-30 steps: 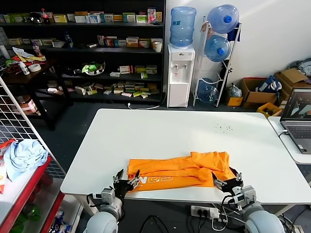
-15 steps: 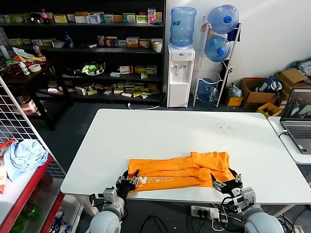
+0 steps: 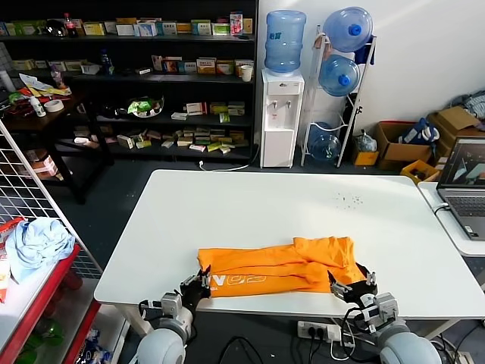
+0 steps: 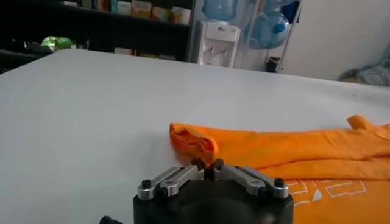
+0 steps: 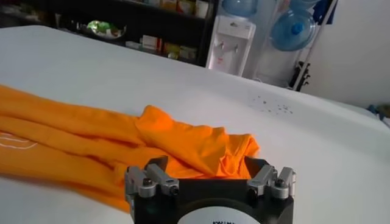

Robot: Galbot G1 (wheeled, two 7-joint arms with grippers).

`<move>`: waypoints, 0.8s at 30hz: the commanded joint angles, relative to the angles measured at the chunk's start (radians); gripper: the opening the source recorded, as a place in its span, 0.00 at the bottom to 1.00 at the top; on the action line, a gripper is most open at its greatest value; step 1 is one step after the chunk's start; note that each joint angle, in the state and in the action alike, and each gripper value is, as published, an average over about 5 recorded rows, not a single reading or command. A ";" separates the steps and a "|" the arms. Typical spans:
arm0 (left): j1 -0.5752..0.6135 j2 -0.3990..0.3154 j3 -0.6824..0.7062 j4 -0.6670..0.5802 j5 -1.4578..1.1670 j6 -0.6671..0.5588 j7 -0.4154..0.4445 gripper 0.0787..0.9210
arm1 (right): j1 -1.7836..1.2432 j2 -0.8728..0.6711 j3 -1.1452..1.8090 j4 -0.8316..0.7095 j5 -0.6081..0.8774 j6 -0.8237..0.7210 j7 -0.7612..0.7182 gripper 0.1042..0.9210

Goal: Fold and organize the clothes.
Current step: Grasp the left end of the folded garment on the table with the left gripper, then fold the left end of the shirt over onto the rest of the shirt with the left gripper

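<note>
- Orange T-shirt [image 3: 280, 265] lies bunched lengthwise along the white table's [image 3: 250, 205] near edge, white lettering showing.
- Left gripper [image 3: 195, 287] sits at the shirt's left end, fingers pinched together, cloth touching.
- Right gripper [image 3: 350, 288] is spread wide at the shirt's right end.
- Bare tabletop stretches beyond the shirt.

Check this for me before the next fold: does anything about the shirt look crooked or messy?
Yes. The orange T-shirt is a long strip near the table's front edge, but its right end is bunched, a flap tilting up. Left pincer is shut at the left end; right pincer is open.
</note>
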 commanded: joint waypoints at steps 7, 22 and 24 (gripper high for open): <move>-0.053 0.199 -0.163 0.031 0.013 0.047 -0.057 0.06 | 0.006 0.001 -0.004 -0.001 0.002 0.003 0.002 0.88; -0.049 0.278 -0.212 -0.080 0.048 0.030 -0.091 0.06 | 0.050 0.028 -0.006 -0.055 -0.027 0.151 0.070 0.88; -0.035 0.249 -0.172 -0.145 0.039 0.037 -0.096 0.06 | 0.056 0.034 -0.003 -0.068 -0.042 0.193 0.086 0.88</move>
